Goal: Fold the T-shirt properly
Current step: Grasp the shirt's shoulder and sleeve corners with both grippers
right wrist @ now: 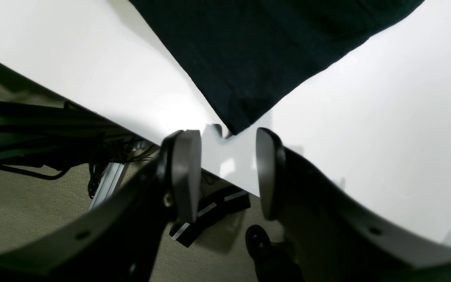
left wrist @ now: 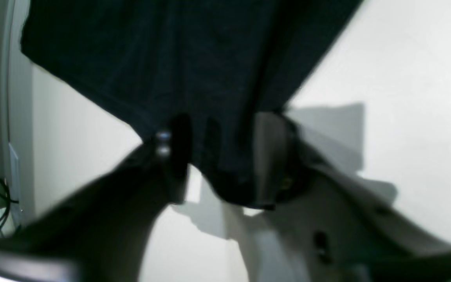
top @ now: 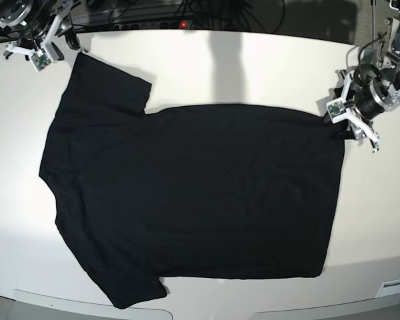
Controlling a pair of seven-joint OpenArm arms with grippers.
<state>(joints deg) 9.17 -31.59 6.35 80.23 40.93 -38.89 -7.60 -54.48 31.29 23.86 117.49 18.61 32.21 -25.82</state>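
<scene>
Black T-shirt [top: 193, 200] lies flat, plain side up, spread over the white counter [top: 253, 67]. Left hand [left wrist: 221, 164] sits at the shirt's hem corner with cloth bunched between its fingers [left wrist: 270, 156], closing on the fabric. Right hand [right wrist: 227, 172] sits at the sleeve corner by the counter edge, jaws apart, nothing between them, cloth tip just ahead.

Between my left jaws the T-shirt [top: 193, 193] is plain black; beneath my right jaws, white table [top: 253, 67].
</scene>
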